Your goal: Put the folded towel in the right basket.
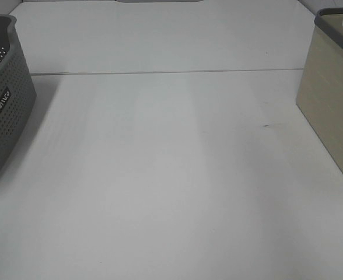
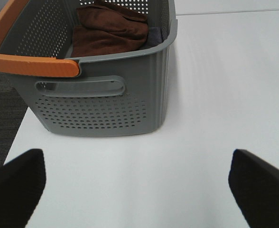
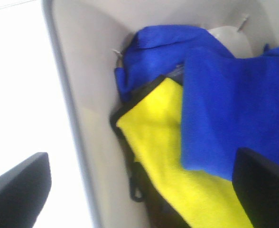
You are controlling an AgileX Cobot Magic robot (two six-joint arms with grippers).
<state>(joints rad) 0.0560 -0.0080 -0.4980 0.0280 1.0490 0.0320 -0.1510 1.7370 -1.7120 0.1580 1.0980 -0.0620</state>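
Note:
The right basket is beige with a grey rim and stands at the table's right edge. In the right wrist view its pale inner wall holds a blue towel lying over a yellow towel. My right gripper hangs open and empty above the basket's inside, one finger over the table and one over the towels. My left gripper is open and empty above the table, short of the grey left basket. Neither gripper shows in the exterior high view.
The grey perforated left basket stands at the table's left edge, with an orange handle and a brown towel inside. A black strap or clip lies by the yellow towel. A seam crosses the white table.

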